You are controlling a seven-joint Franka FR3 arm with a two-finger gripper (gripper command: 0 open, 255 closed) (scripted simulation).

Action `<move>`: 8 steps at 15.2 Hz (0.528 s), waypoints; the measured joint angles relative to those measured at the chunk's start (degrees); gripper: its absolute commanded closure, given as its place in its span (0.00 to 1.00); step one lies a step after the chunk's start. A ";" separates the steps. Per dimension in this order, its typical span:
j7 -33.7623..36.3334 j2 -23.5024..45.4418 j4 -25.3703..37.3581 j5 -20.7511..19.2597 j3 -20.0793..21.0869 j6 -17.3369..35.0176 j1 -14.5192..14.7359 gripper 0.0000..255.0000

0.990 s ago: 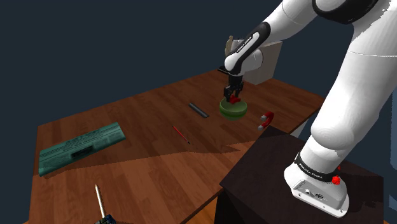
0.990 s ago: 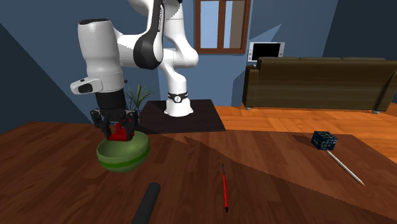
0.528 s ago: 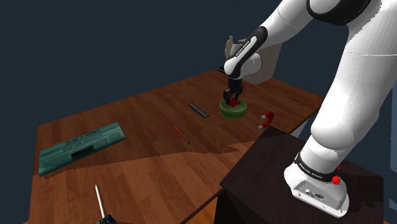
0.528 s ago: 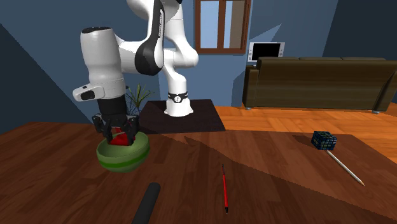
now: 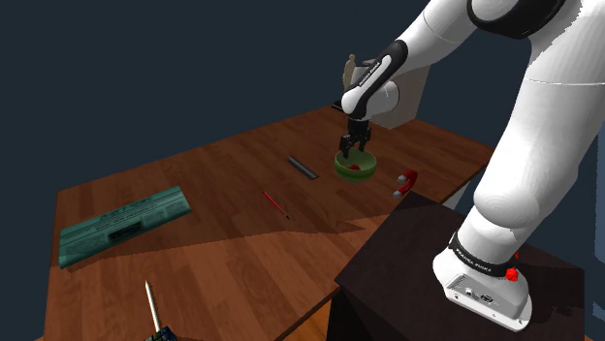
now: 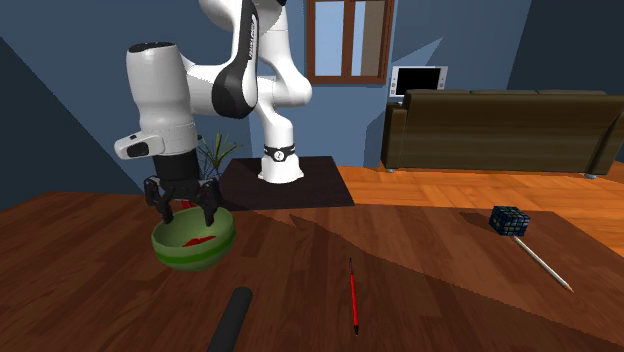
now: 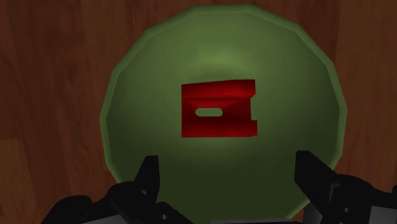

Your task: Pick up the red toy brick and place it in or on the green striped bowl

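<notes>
Gripper point(image 6: 187, 212): open. Fingers point(image 7: 147, 173) stand wide apart and clasp nothing. It points straight down over the bowl point(image 6: 190, 258), fingertips near rim height.

Brick point(image 7: 232, 111): red, lying flat on the bowl's floor, about central. It is apart from both fingers, with green showing all round it. It has one oval slot in the upper face and a notch in one edge. In the second exterior view the brick point(image 6: 198, 241) shows as a red sliver inside the bowl, below the fingertips.

Bowl point(image 7: 127, 127): green, darker bands on the outer wall, upright on the wooden table point(image 6: 420, 290).

Shoulder view: the gripper point(image 5: 355, 147) hangs directly above the bowl point(image 5: 347, 174), and a red spot of brick point(image 5: 357, 168) is visible inside.
- Bar point(image 5: 302, 168), dark: near the bowl, on that view's left.
- Pen point(image 5: 275, 202), red: further left again.
- Magnet point(image 5: 406, 181), red: right of the bowl, near the stand point(image 5: 427, 262).
- Flat green case point(image 5: 123, 224): well apart, far left.

Second exterior view: cube point(image 6: 508, 220) on the table, well apart to the right.
</notes>
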 measured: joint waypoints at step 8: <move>1.08 -5.87 1.10 -1.55 -0.35 -6.86 0.21 0.00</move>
